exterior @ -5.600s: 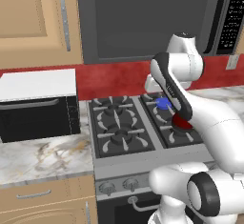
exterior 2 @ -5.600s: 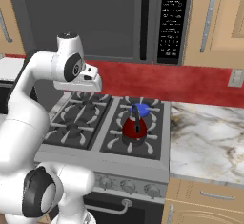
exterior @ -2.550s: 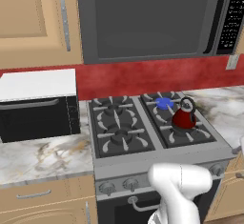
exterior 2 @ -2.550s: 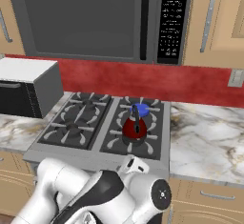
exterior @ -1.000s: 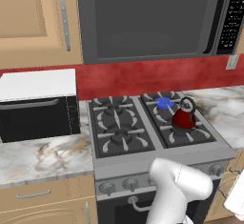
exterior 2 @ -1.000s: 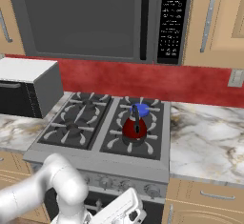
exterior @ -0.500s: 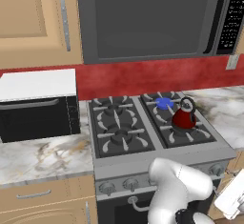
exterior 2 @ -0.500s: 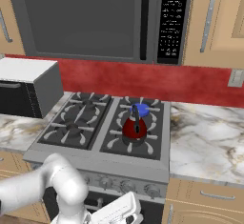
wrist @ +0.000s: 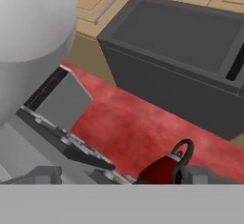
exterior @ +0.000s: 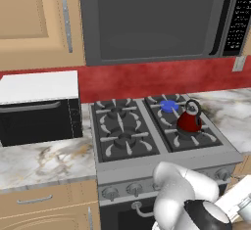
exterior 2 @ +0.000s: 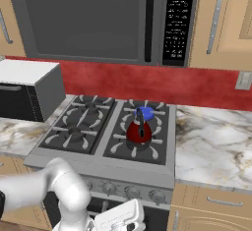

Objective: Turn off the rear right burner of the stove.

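Four burners: the stove [exterior: 162, 159] carries two black grates side by side; the rear right burner [exterior: 169, 105] shows a bright blue flame disc, so the task is not yet done.
Kettle: a red kettle [exterior: 188, 120] stands on the front right burner, just in front of the blue flame; from the right base camera its dark handle overlaps the flame.
Knob row: small round knobs [exterior 2: 132, 192] line the silver front panel, below the grates; which knob serves the rear right burner cannot be read from these pictures, though one toward the right end seems likeliest.
Arm: the arm is folded low in front of the stove; the white hand lies near the bottom of the right base picture, below the panel.
Gripper: the gripper [wrist: 116, 173] has its fingers spread wide with nothing between them; the hand camera looks up over the stove edge at the kettle, the red backsplash [wrist: 138, 127] and the microwave [wrist: 186, 56].
Step in hand: bringing the open fingers level with the knob row, as judged from the low pose.
Doing it well: square the hand to the panel first; straddle one knob only, clear of its neighbours; close firmly before turning; then check that the blue disc is gone.
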